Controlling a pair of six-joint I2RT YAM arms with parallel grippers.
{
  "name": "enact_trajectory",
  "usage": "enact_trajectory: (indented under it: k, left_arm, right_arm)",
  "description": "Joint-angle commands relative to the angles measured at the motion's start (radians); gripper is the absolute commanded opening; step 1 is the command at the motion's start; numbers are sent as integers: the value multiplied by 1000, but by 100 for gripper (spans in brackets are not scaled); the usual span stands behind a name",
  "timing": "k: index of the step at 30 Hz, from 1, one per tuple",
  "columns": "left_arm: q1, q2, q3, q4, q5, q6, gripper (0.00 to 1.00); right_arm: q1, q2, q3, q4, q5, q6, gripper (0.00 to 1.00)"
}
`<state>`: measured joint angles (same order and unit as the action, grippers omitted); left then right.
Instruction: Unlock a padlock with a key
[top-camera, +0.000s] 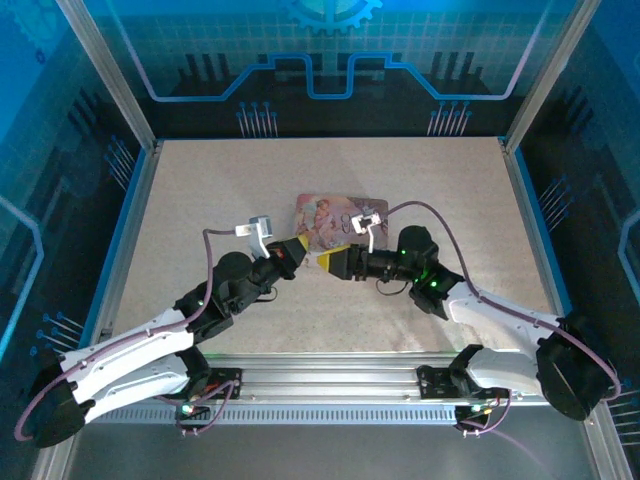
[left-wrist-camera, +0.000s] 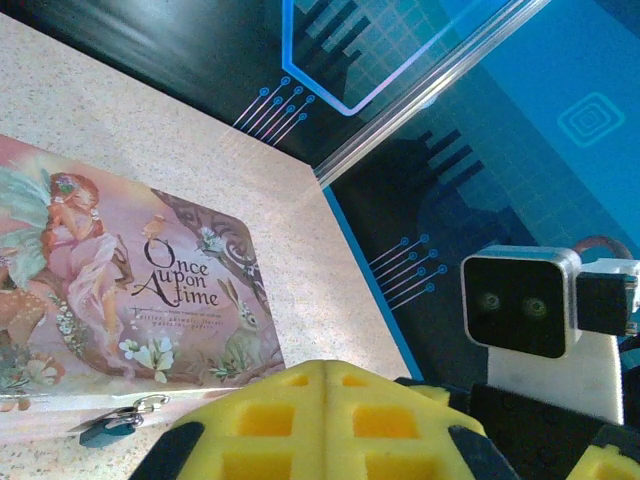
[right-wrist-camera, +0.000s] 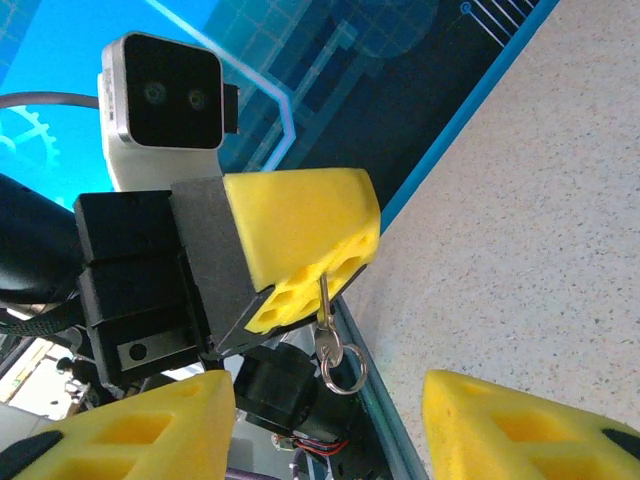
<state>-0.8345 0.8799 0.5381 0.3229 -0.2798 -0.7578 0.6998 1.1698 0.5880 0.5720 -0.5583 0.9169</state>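
My left gripper is shut on the key. The blade is pinched between its yellow pads, and the key's head and silver ring hang free below them. In the left wrist view the pads of the left gripper press together. My right gripper faces the key with its fingers wide apart and nothing between them. From above, the left gripper and right gripper nearly meet tip to tip. A small dark thing with a thin silvery loop lies by the tin; I cannot tell if it is the padlock.
A flat pink picture-printed tin lies on the speckled table just behind both grippers; it is also seen as the tin in the left wrist view. Blue-edged walls ring the table.
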Motion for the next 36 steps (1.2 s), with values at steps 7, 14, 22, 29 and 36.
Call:
enact_trajectory:
  k: [7, 14, 22, 29, 36]
  left_arm:
    - [-7, 1, 9, 53, -29, -3, 0]
    - [-7, 2, 8, 47, -41, -10, 0]
    - [-6, 4, -7, 61, -53, -32, 0]
    - [-7, 2, -7, 59, -56, -35, 0]
    - [-7, 0, -13, 65, -61, -42, 0]
  right_arm:
    - [61, 92, 49, 106, -14, 43, 50]
    - [75, 110, 62, 104, -4, 47, 44]
    - [82, 133, 76, 109, -3, 61, 34]
    - [82, 144, 82, 112, -6, 65, 26]
    - [78, 142, 81, 112, 7, 67, 16]
